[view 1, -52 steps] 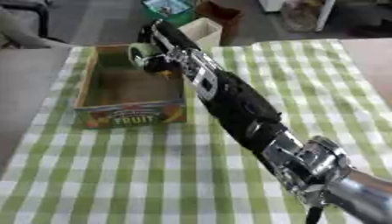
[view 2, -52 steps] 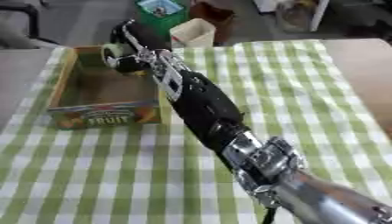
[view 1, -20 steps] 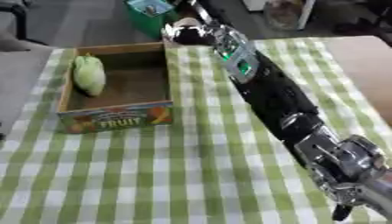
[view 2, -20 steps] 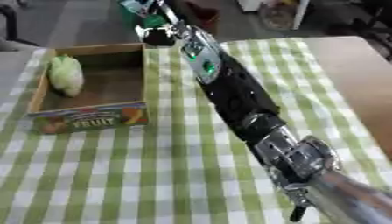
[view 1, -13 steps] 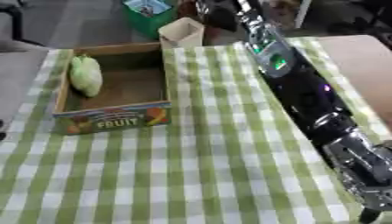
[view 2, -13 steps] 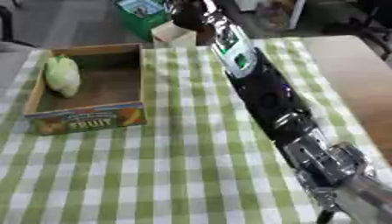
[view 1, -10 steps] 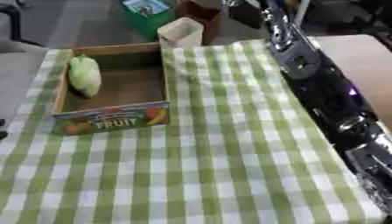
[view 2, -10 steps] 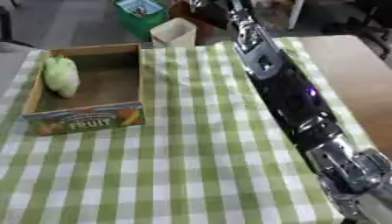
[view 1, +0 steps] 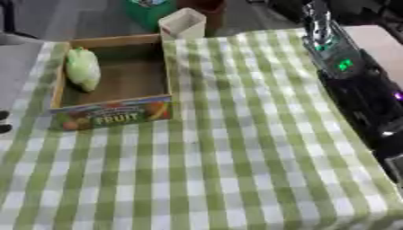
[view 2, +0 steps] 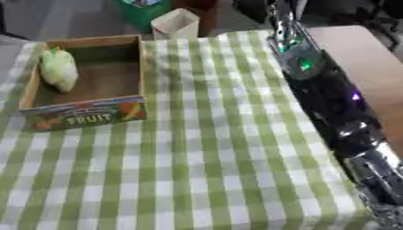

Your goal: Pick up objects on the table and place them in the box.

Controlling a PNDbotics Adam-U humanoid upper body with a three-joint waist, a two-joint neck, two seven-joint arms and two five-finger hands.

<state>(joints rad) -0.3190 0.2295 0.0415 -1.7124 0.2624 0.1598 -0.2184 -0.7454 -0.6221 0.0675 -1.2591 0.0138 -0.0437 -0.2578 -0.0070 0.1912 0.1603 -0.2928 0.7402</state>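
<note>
The robot's right arm (view 2: pixel 330 103), black casing with silver joints and small green lights, is stretching along the right side of the checked tablecloth (view 1: pixel 236 148), well right of the box (view 1: pixel 110 117). Its hand is out of view beyond the top of both views, so whether it is open cannot be told; the left hand is just showing its dark fingertips at the left edge of the left eye view. The green-and-white cloth is lying flat and soft over the table. Left of the arm, the shallow wooden box with a printed FRUIT label is holding a pale green, leafy-looking vegetable (view 1: pixel 82 68) against its left wall. No loose object is showing on the cloth, so the sensible move seems to be pulling the arm clear without snagging fabric. Just beyond the box, a cream carton (view 1: pixel 182 22) is standing open.
</note>
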